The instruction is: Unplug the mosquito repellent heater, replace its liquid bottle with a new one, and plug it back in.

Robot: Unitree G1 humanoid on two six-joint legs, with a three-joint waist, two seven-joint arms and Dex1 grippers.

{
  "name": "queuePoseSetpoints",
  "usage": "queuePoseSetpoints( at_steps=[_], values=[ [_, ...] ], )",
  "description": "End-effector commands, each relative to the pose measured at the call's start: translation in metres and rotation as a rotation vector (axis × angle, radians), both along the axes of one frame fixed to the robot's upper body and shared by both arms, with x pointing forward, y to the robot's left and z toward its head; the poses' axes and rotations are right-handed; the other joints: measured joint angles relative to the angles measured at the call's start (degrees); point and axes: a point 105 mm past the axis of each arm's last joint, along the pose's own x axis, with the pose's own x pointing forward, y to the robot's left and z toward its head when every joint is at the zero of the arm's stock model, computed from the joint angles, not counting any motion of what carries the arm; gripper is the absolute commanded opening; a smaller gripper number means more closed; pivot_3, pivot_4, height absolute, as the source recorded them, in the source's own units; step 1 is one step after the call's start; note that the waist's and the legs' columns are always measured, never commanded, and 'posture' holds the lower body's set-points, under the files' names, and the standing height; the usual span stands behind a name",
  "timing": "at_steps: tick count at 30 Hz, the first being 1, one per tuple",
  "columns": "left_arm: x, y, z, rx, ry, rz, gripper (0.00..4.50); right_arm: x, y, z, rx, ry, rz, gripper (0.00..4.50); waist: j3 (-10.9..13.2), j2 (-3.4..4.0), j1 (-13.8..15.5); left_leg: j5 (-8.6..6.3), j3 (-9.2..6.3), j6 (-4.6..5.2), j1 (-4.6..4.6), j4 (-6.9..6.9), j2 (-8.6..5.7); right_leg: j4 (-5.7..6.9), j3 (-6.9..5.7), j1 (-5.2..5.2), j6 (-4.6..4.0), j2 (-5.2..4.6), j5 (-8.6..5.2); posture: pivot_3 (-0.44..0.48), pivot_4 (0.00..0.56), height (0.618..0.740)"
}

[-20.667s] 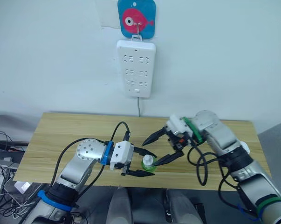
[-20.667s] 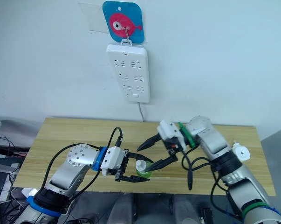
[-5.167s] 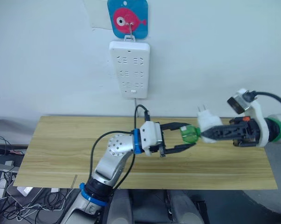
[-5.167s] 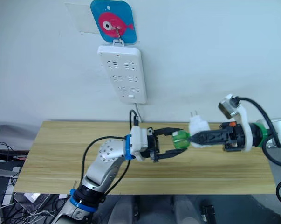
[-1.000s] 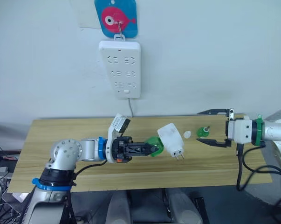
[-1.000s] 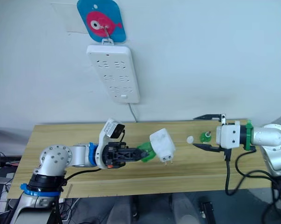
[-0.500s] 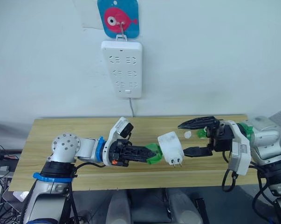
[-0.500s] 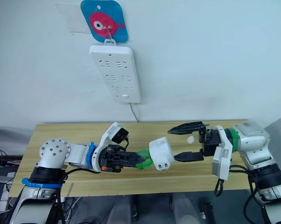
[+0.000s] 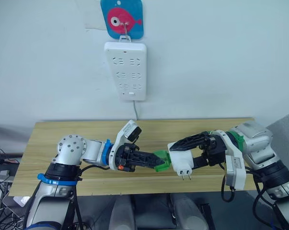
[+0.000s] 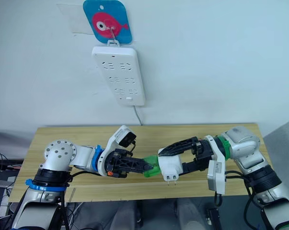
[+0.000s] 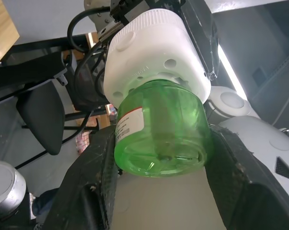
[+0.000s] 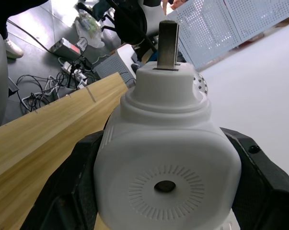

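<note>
Both arms meet over the front half of the wooden table (image 9: 63,132), holding one assembly between them above the tabletop. The left gripper (image 9: 156,162) is clamped on the green bottle (image 11: 159,129), its two black fingers (image 11: 94,187) pressed against opposite sides of the round body. In the head views most of that bottle is covered by the fingertips, and just a small green patch shows where it meets the heater (image 9: 181,160). The left wrist view shows the bottle's neck end sunk into the heater's underside, so neither its neck nor any wick can be made out.

The right gripper (image 12: 163,191) is closed on the heater, one finger (image 12: 75,189) on each flank of the white shell. From the right wrist view the round vent hole faces the camera and one metal prong stands up behind it; the second prong is hidden behind the first. In the head views both prongs point level toward the table's front edge, clear of it.

The heater hangs between the two grippers, well apart from the white power strip (image 9: 125,70) on the wall. The strip hangs below a blue fish plaque (image 9: 121,18), and its cord (image 9: 136,111) drops behind the table's far edge, where it is lost to sight.
</note>
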Motion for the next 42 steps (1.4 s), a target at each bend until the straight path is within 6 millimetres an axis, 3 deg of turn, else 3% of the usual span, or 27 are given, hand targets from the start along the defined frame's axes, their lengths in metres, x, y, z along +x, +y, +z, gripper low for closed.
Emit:
queuePoseSetpoints(
  at_steps=[1, 7, 11, 15, 18, 21, 28, 33, 37, 42],
  values=[
    [-0.012, 0.000, 0.003, -0.026, -0.019, -0.048, 2.57, 0.003, -0.006, 0.010, 0.035, -0.023, -0.019, 3.03, 0.00, 0.00, 0.01, 0.00, 0.00, 0.00, 0.00, 0.01, 0.00, 0.01, 0.00, 0.00, 0.00, 0.00, 0.00, -0.155, 0.277, 0.740],
    [0.020, 0.014, 0.012, -0.018, -0.129, 0.127, 4.49, 0.013, -0.020, 0.006, 0.008, 0.016, -0.117, 3.03, 0.00, 0.00, 0.07, 0.00, -0.01, 0.00, 0.00, 0.03, 0.00, 0.03, -0.02, 0.00, 0.00, -0.01, 0.00, -0.147, 0.273, 0.740],
    [0.018, 0.031, 0.018, 0.078, -0.419, 0.129, 4.50, 0.024, -0.038, -0.004, -0.025, 0.158, -0.273, 3.03, 0.00, 0.00, 0.10, 0.01, 0.03, -0.01, 0.00, -0.03, -0.01, -0.02, 0.01, -0.01, 0.00, -0.01, 0.00, -0.147, 0.268, 0.740],
    [0.007, 0.034, 0.006, 0.220, -0.871, 0.048, 4.50, 0.043, -0.058, -0.018, -0.035, 0.524, -0.603, 3.03, -0.02, 0.02, 0.11, 0.00, 0.13, -0.01, 0.00, -0.15, -0.01, -0.11, 0.05, -0.05, 0.00, -0.08, 0.00, -0.140, 0.260, 0.740],
    [0.009, 0.024, -0.008, 0.274, -1.245, 0.038, 4.50, 0.046, -0.064, -0.023, 0.006, 0.921, -0.824, 3.03, -0.03, 0.03, 0.22, 0.00, 0.17, -0.01, -0.02, -0.19, -0.01, -0.11, 0.10, -0.08, -0.01, -0.16, 0.00, -0.142, 0.267, 0.740],
    [0.024, 0.008, -0.010, 0.278, -1.531, 0.190, 4.50, 0.044, -0.061, -0.025, 0.043, 1.275, -0.968, 3.03, -0.03, 0.00, 0.19, 0.01, 0.18, -0.02, -0.02, -0.12, -0.04, -0.05, 0.16, -0.05, 0.00, -0.17, 0.00, -0.143, 0.275, 0.740],
    [0.041, -0.025, -0.018, 0.382, -2.026, 0.330, 4.50, 0.054, -0.053, -0.021, 0.199, 1.734, -1.156, 3.03, 0.01, -0.14, 0.15, -0.01, 0.21, 0.00, -0.13, -0.12, -0.15, -0.11, 0.28, -0.10, 0.08, -0.15, 0.06, -0.145, 0.288, 0.740],
    [0.047, -0.054, -0.021, 0.393, -2.109, 0.343, 4.50, 0.050, -0.048, -0.024, 0.207, 1.850, -1.208, 3.03, 0.05, -0.20, 0.68, -0.03, 0.19, 0.04, -0.43, -0.21, -0.19, -0.22, 0.18, -0.34, 0.10, -0.19, 0.06, -0.145, 0.289, 0.740],
    [0.061, -0.059, -0.035, 0.488, -2.079, 0.310, 4.50, 0.044, -0.041, -0.024, 0.228, 1.930, -1.214, 3.03, 0.05, -0.20, 0.28, -0.05, 0.20, 0.08, -0.42, -0.24, -0.17, -0.19, 0.19, -0.36, 0.10, -0.17, 0.05, -0.147, 0.293, 0.740],
    [0.059, -0.069, -0.044, 0.476, -2.012, 0.291, 4.50, 0.043, -0.034, -0.019, 0.264, 1.999, -1.208, 3.03, 0.05, -0.20, -0.03, -0.04, 0.21, 0.07, -0.41, -0.22, -0.13, -0.15, 0.19, -0.38, 0.11, -0.15, 0.04, -0.153, 0.296, 0.740]
  ],
)
